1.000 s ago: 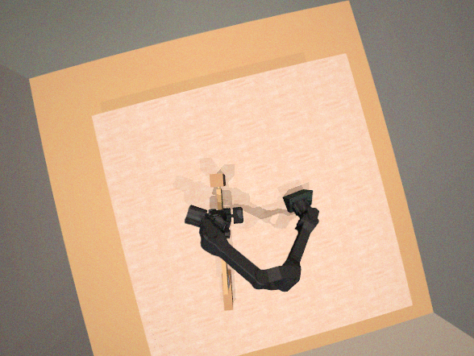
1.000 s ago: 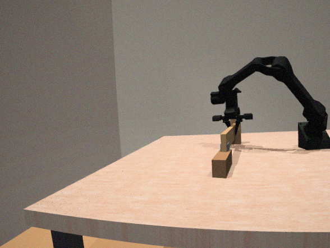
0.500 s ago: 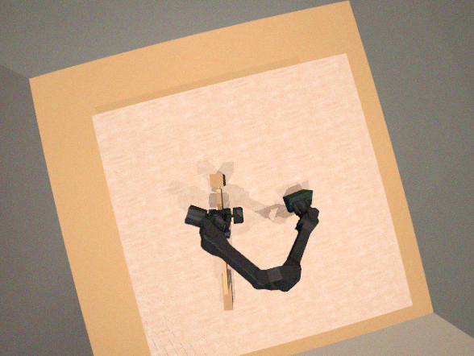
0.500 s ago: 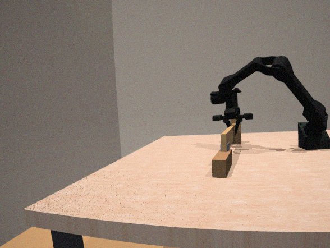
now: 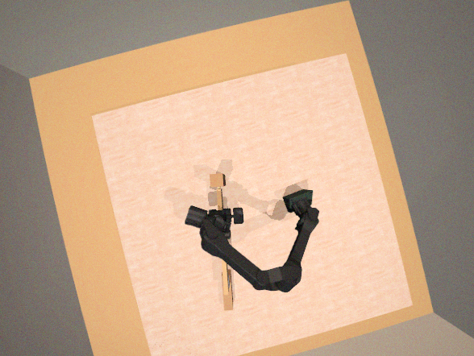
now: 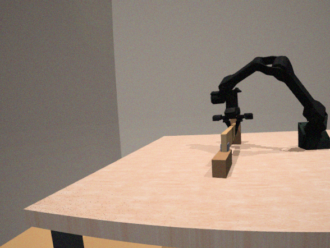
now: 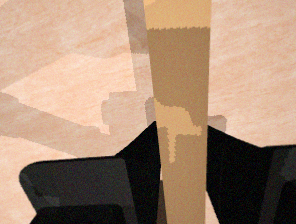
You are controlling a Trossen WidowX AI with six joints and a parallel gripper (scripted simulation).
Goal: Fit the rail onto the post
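Observation:
The wooden rail stands on edge and looks raised off the table, roughly level. Its far end sits in the blue bracket on the footboard block. Its other end is very close to the post, in line with it; the top view shows a small pale bit between them, perhaps a peg. Whether they touch, and how deep the pegs sit, cannot be told. My gripper is shut on the rail, nearer the post end; the arm hides its fingertips in the top view.
My arm arches over the table from its base, to the right of the rail. Shadows of the arm fall beside the rail and around the post. The table edge crosses the foreground of the exterior view.

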